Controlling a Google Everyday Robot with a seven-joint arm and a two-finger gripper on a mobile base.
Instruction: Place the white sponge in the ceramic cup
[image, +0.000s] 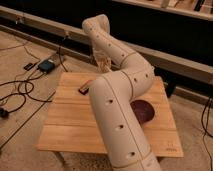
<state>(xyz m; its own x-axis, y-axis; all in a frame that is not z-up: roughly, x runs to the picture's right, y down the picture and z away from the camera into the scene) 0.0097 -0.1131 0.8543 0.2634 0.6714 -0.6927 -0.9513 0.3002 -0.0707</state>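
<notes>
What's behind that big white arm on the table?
The hand peeks out, shut, above the table's far edge. Part of a purple bowl shows too. The arm hides the table's middle; no cup or sponge is visible.

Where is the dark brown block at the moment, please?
In the camera view, the brown block lies toward the far left of the table, beside the arm; the gripper hangs just right of it.

The big white arm (119, 125) stretched up from the bottom of the view and bent hard at the elbow on the right. From there it ran back up and left. The wrist curled over and pointed down, so the gripper (103, 64) hung just behind the upper link, jaws closed together.
</notes>
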